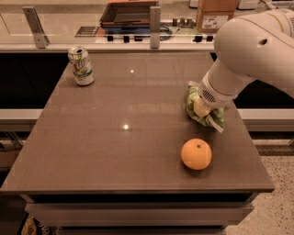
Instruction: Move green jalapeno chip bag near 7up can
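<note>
The green jalapeno chip bag [192,101] lies crumpled on the right side of the brown table [124,151], near its right edge. My gripper [202,109] comes down from the upper right and sits right on the bag, covering its middle. The white arm hides the bag's far side. The 7up can [81,66], white and green with a silver top, stands upright at the table's back left corner, far from the bag.
A round orange fruit [196,154] lies on the table in front of the bag. Behind the table runs a counter with a dark tray [128,13], a cardboard box [216,13] and metal posts [155,20].
</note>
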`<move>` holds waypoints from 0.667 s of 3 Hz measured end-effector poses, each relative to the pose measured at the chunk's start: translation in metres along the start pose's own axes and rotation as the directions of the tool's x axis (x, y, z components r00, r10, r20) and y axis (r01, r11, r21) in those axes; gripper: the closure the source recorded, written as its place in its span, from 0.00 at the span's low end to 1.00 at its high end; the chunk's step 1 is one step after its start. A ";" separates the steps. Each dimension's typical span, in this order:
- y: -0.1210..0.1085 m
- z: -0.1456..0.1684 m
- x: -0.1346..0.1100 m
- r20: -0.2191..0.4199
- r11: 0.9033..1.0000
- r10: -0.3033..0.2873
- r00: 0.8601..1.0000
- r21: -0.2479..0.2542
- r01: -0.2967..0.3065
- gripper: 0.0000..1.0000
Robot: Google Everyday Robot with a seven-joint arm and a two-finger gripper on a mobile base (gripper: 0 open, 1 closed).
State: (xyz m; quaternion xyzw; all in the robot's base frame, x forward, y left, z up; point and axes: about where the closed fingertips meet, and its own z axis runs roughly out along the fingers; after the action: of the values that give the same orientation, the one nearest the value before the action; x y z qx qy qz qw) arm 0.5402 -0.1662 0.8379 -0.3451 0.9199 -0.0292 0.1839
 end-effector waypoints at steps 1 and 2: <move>0.000 0.000 0.000 0.000 1.000 0.000 1.000 0.000 0.000 1.00; 0.000 0.000 0.000 0.000 1.000 0.000 1.000 0.000 0.000 1.00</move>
State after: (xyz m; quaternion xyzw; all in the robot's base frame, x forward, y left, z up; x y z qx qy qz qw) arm 0.5402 -0.1662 0.8380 -0.3451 0.9199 -0.0292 0.1840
